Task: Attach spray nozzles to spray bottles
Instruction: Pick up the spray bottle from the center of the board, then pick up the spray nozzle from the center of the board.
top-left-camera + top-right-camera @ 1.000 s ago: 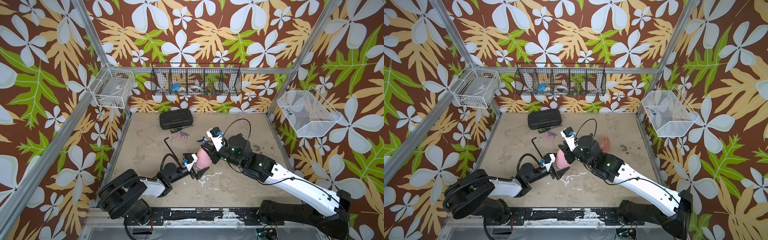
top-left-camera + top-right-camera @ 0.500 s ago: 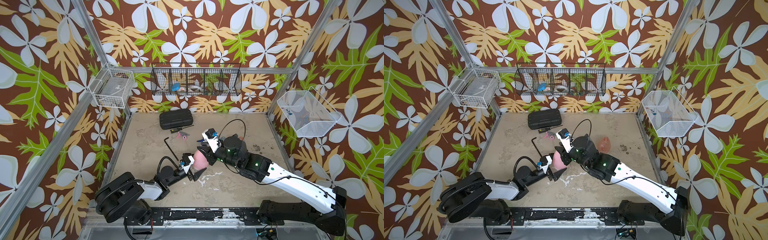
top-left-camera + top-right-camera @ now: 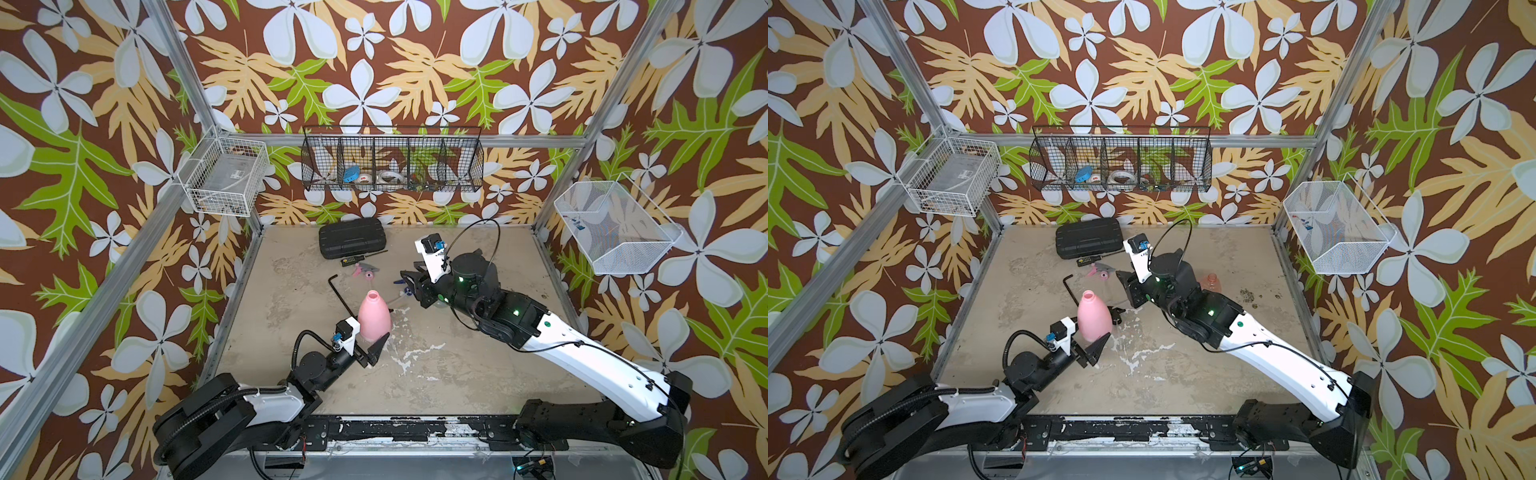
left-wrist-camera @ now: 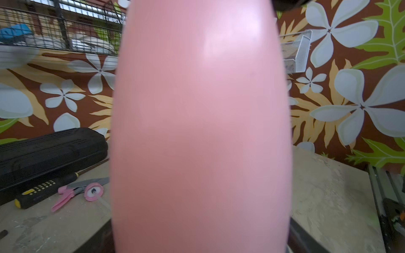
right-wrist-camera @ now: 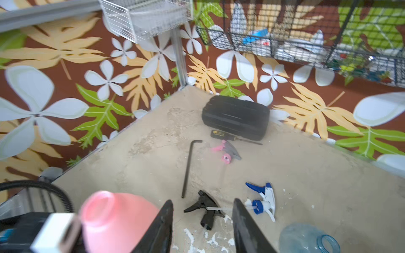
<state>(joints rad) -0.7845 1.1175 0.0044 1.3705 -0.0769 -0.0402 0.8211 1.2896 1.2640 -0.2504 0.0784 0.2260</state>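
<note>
A: Start with table.
B: Noted in both top views: worn beige top, bearing every item below except pink bottle.
A: Check right gripper.
B: Found raised over the table with fingers spread apart, gripping nothing. Stands near pink bottle, not touching. Frames black nozzle in the finger gap in the right wrist view.
A: Check left gripper.
B: Found clamped on pink bottle, low on the body, one finger on either side. Fills most of the left wrist view with that bottle.
A: Locate pink bottle.
B: Found upright above the table near its middle, mouth open and facing up.
A: List the rest, large to small.
B: Find black case at the back wall. Find clear bluish bottle near right gripper, cut off at the edge of the right wrist view. Find orange bottle behind the right arm, partly hidden. Find hex key flat between black case and pink bottle. Find screwdriver just in front of black case. Find pink-and-grey nozzle just beside screwdriver. Find white-and-blue nozzle on its side between black nozzle and clear bluish bottle. Find black nozzle on its side, close to the long end of hex key.
</note>
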